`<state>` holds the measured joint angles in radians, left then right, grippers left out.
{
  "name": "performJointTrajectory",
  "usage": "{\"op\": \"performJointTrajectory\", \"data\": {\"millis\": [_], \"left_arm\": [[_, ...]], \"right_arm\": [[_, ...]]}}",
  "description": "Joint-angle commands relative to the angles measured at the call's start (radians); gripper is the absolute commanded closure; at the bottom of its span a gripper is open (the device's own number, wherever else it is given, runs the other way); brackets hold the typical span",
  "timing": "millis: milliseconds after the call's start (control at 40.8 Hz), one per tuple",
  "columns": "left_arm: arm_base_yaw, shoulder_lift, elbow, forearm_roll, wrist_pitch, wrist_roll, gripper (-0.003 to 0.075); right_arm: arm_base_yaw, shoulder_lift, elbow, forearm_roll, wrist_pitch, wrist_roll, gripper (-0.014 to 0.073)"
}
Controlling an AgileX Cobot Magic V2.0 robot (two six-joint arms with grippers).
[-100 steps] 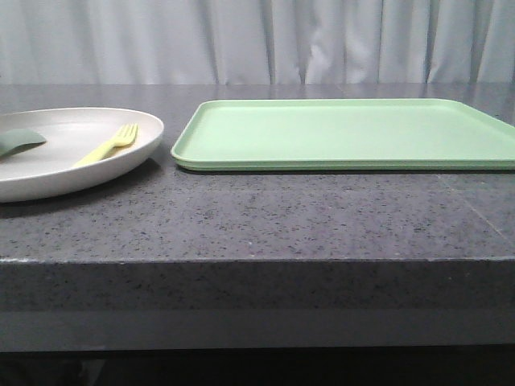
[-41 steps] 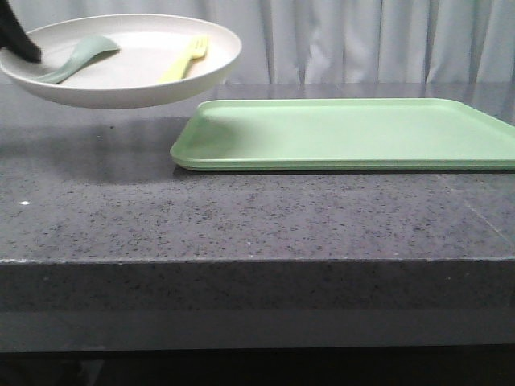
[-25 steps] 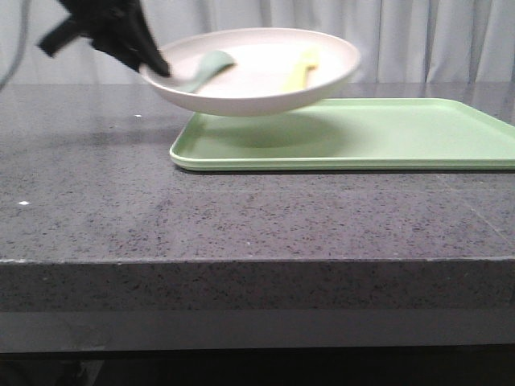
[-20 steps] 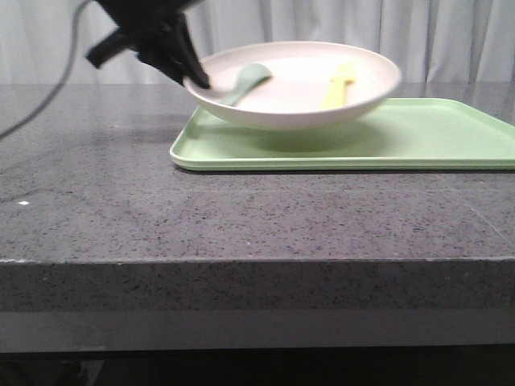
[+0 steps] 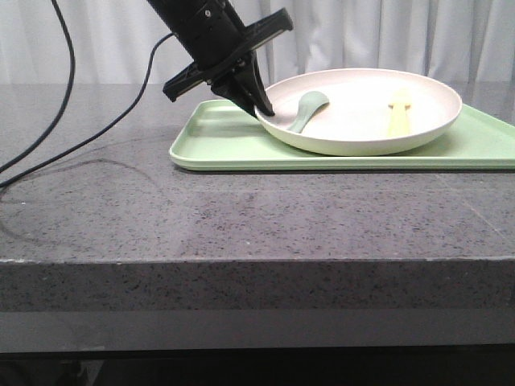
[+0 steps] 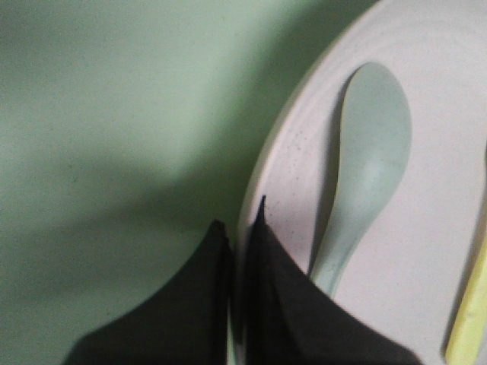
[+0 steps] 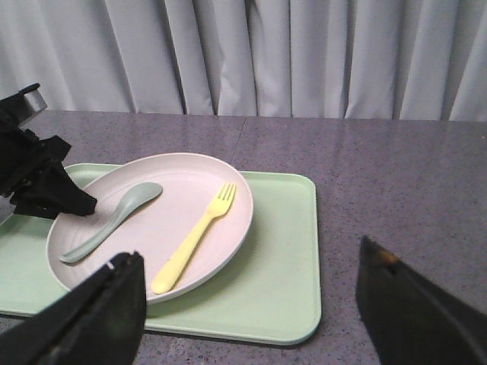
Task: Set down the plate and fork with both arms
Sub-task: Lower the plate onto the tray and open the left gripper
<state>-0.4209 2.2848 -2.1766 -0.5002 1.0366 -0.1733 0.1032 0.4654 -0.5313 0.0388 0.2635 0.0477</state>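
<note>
Left arm slants down from above, black left gripper (image 5: 259,106) pinching rim of round cream-white plate (image 5: 362,121), jaws nearly closed. Plate sits over flat light-green tray (image 5: 217,145); pale-yellow plastic fork (image 7: 194,238) and grey-green spoon (image 7: 114,219) inside plate. Right gripper (image 7: 251,319) spread wide, holding nothing, hovering near tray.

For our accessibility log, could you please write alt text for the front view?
The left hand grips the rim of the cream plate, which sits on the green tray; a fork and spoon lie in the plate.
</note>
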Motion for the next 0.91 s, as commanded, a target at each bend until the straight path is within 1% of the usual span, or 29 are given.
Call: {"op": "performJointTrajectory", "data": {"millis": [0,269,343,563,637,710,882], "left_arm": [[-0.007,-0.066,-0.039,-0.045,-0.023,-0.019,0.0738],[-0.007,-0.066,-0.039,-0.044,-0.023,-0.019,0.0728],[-0.007,-0.066,-0.039,-0.044,-0.023,-0.019,0.0682],[-0.007,-0.066,-0.039,-0.044,-0.023,-0.019,0.0460],[-0.007,-0.066,-0.053,-0.044,-0.013,-0.010,0.0400],[-0.003,-0.066,-0.095,-0.038,0.019,0.006,0.0367],[0.014,-0.069,-0.231,0.029,0.141,0.042,0.0377]], "right_arm": [[-0.003,0.011,-0.037,-0.010,-0.080,-0.003,0.0003],[-0.003,0.011,-0.037,-0.010,-0.080,-0.003,0.0003],[-0.003,0.011,-0.037,-0.010,-0.080,-0.003,0.0003],[-0.003,0.011,-0.037,-0.010,-0.080,-0.003,0.0003],[-0.003,0.011,-0.037,-0.010,-0.080,-0.003,0.0003],[-0.003,0.011,-0.037,-0.010,-0.078,-0.003,0.0003],[-0.003,0.011,-0.037,-0.010,-0.078,-0.003,0.0003]]}}
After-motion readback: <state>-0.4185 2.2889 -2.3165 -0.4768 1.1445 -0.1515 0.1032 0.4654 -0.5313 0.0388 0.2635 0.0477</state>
